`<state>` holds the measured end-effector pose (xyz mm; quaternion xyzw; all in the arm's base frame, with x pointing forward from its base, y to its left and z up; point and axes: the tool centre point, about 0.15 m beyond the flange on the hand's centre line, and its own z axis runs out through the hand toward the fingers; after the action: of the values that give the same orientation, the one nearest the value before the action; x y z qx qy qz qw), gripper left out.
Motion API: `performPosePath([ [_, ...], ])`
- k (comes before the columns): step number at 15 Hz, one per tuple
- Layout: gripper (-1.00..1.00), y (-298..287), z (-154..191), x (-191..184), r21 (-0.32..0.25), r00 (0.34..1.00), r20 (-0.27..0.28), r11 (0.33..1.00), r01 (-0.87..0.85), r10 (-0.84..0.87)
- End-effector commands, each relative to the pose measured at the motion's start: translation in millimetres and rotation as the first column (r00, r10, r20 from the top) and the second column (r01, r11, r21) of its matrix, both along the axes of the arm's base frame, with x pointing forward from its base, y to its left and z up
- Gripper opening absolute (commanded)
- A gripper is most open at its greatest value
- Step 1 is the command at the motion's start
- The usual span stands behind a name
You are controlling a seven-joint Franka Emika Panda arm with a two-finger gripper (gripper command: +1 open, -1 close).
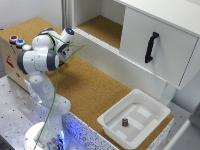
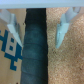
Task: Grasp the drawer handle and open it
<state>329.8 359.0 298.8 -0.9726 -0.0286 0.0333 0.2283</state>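
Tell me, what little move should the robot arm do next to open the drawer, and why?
Probably close the gripper on the drawer handle. In the exterior view the arm is folded up at the left, right at the drawer, whose front looks shut. The wrist view shows the fingers spread with the dark drawer handle between them, so it seems ready to grab.

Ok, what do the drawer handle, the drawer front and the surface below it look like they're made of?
The drawer handle looks like matte black metal or plastic; the blur leaves that open. The drawer front looks like pale wood with a blue pattern. The surface below looks like cork or particleboard, tan and speckled.
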Motion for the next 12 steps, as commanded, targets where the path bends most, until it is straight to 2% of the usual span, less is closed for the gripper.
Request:
performPosePath([
  [1, -1.0, 2, -13, -1, 0.071, 1.0, -0.007, 0.997, -0.021, 0.022],
  [12, -1.0, -34, -13, 1, 0.049, 1.0, -0.009, 0.999, 0.02, -0.02],
])
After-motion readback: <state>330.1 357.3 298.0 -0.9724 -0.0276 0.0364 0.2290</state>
